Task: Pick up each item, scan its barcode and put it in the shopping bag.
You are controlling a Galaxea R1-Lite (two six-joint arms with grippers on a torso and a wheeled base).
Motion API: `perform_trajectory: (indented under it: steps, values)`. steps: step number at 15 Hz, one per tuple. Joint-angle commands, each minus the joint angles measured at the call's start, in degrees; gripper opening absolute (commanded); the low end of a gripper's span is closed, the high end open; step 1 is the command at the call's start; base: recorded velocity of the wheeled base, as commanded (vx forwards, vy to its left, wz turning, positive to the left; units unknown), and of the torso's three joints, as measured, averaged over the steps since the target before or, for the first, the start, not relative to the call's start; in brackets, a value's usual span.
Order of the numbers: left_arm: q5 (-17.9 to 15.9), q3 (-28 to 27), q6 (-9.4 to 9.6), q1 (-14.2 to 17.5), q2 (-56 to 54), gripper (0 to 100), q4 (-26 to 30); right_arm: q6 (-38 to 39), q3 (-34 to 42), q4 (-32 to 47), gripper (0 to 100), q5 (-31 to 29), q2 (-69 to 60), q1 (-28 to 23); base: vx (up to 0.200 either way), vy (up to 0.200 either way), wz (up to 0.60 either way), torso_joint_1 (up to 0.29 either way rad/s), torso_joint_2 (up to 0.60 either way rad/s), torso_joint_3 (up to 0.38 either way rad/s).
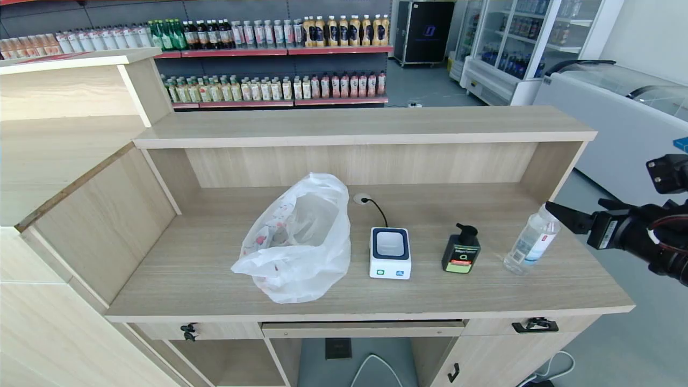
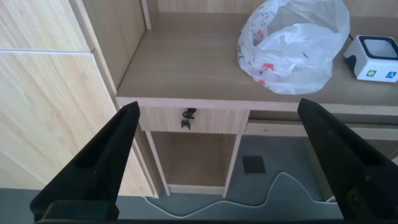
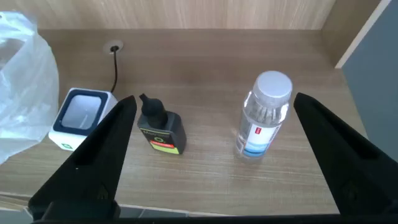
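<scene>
Left hand (image 2: pixel 219 107) hangs low off the front left of the bench (image 1: pixel 204 293), fingers spread, holding nothing. Right hand (image 3: pixel 216 101) sits off the right end, also spread and empty, tips near the cap of the clear water bottle (image 1: pixel 532 242) standing there. Leftward along the bench: black pump bottle (image 1: pixel 461 251), white scanner (image 1: pixel 390 252), shopping bag (image 1: pixel 298 239) slumped just beside it.

shopping bag (image 1: pixel 294 242) white (red-flecked print) | scanner (image 1: pixel 390 253) white, navy top | pump bottle (image 1: pixel 461 252) black | water bottle (image 1: pixel 530 243) clear
</scene>
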Motion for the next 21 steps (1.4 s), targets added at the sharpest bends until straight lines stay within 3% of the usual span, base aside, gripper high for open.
perform_trajectory:
  steps: [1, 5, 11, 21]
  values:
    - [0.0, 0.0, -0.02, 0.0, 0.0, 100, 0.0, -1.0, -0.4, -0.3, 100, 0.6, 8.2, -0.9, 0.000, 0.000, 0.00, 0.000, 0.00, 0.000]
    - [0.0, 0.0, -0.02, 0.0, 0.0, 100, 0.0, -1.1, -0.6, -0.7, 100, 4.8, 13.4, -0.8, 0.000, 0.000, 0.00, 0.000, 0.00, 0.000]
    - [0.0, 0.0, -0.02, 0.0, 0.0, 100, 0.0, -3.0, -2.0, -1.8, 100, 16.0, 21.5, -2.2, 0.000, 0.000, 0.00, 0.000, 0.00, 0.000]
    - [0.0, 0.0, -0.02, 0.0, 0.0, 100, 0.0, -3.0, -9.1, -4.1, 100, 19.7, 31.5, -1.4, 0.000, 0.000, 0.00, 0.000, 0.00, 0.000]
